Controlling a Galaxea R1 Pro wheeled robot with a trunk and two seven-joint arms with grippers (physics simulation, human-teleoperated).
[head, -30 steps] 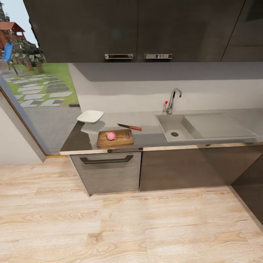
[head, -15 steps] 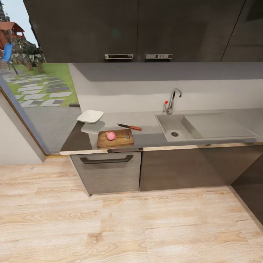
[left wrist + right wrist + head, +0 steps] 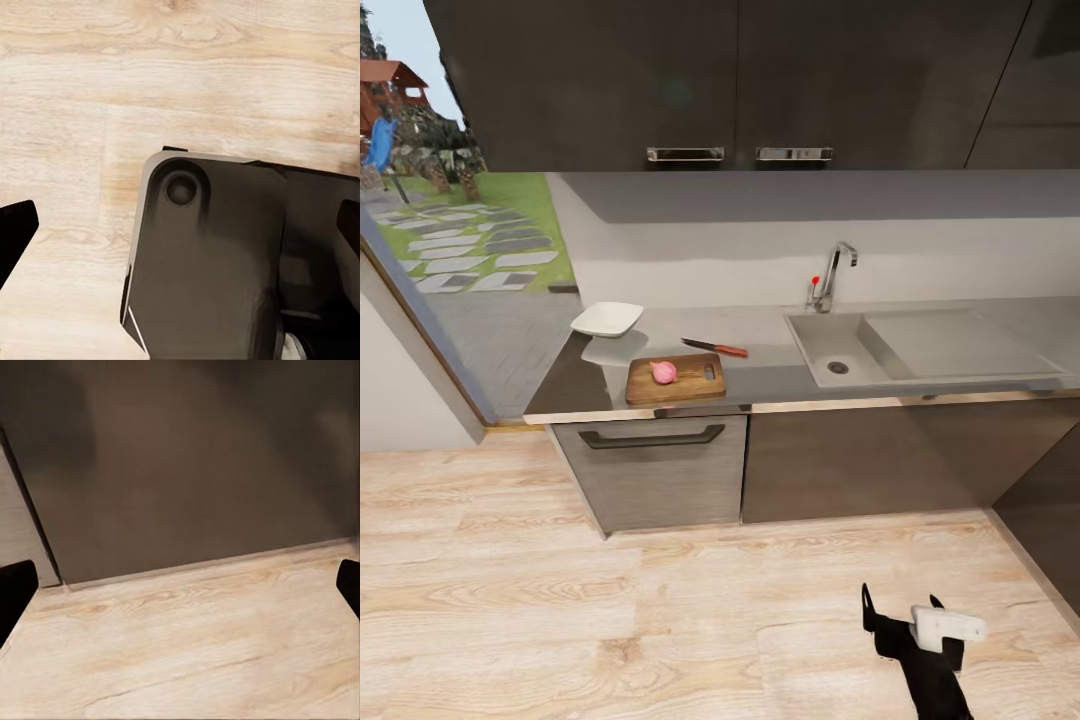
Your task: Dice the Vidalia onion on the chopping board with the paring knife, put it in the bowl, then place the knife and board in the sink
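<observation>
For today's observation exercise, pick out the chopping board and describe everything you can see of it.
The chopping board is a rectangular dark-brown wooden board with rounded corners and an oblong handle slot near its right end. It lies flat on the countertop close to the front edge, above a drawer. A pinkish onion rests on it. The paring knife lies just behind, apart from it; the bowl stands to its back left.

Right pincer arm cut off by head view bottom edge

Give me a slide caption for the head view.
Onion on the board, knife behind it; right gripper over the floor.
</observation>
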